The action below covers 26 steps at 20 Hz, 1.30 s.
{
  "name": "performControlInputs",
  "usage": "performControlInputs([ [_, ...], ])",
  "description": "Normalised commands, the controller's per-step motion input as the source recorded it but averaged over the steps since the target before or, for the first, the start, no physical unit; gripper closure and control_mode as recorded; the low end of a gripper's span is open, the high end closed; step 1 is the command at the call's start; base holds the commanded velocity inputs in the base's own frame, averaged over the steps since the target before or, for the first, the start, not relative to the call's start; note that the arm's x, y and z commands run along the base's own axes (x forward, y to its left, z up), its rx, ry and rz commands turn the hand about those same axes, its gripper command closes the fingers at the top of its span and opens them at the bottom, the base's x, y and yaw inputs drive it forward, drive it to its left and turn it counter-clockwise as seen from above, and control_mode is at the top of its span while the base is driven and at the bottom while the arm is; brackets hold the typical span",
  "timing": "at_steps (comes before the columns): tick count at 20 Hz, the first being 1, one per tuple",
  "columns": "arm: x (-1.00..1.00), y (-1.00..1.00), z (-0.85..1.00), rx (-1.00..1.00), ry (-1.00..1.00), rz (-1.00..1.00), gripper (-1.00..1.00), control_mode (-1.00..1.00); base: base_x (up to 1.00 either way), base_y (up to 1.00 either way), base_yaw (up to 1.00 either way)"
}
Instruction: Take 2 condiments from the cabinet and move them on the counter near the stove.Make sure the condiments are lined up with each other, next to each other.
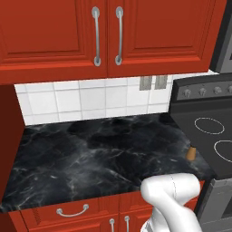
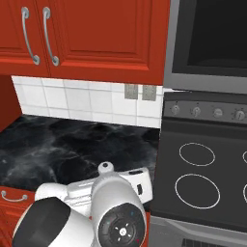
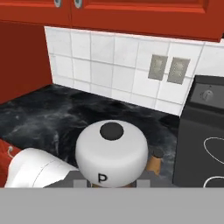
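Observation:
In the hand view, a condiment with a pale grey domed top [image 3: 111, 151], marked with a dark dot and a "P", sits right in front of the camera, and my gripper [image 3: 110, 183] is shut on it low over the counter [image 3: 52, 118]. Just behind it to the right stands the other condiment [image 3: 153, 160], brown with a dark cap, close to the stove's [image 3: 201, 144] left side. The left base view shows that brown condiment [image 1: 191, 152] on the counter [image 1: 90, 154] against the stove [image 1: 206, 131]. Both doors of the cabinet [image 1: 54, 36] are closed.
White tiled wall with two grey outlets [image 1: 153, 82] runs behind the counter. A red side panel [image 1: 9, 136] bounds the counter on the left. Red drawers with short handles [image 1: 72, 211] sit below. My arm's white elbow [image 1: 170, 190] hangs over the counter's front edge.

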Motion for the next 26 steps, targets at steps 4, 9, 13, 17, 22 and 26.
performControlInputs([
  [4,0.01,-0.16,-0.22,0.01,0.00,0.08,1.00,-1.00,0.00,0.00,0.00],
  [9,0.11,-0.11,-0.28,0.02,0.00,0.05,1.00,-1.00,0.00,0.00,0.00],
  [13,0.22,-0.03,-0.27,0.06,0.00,0.01,1.00,-1.00,0.00,0.00,0.00],
  [17,0.38,0.00,-0.31,0.09,0.00,0.00,1.00,-1.00,0.00,0.00,0.00],
  [22,0.34,0.00,-0.34,0.08,0.00,0.00,1.00,-1.00,0.00,0.00,0.00],
  [26,0.25,0.00,-0.35,0.06,-0.05,0.00,1.00,-1.00,0.00,0.00,0.00],
])
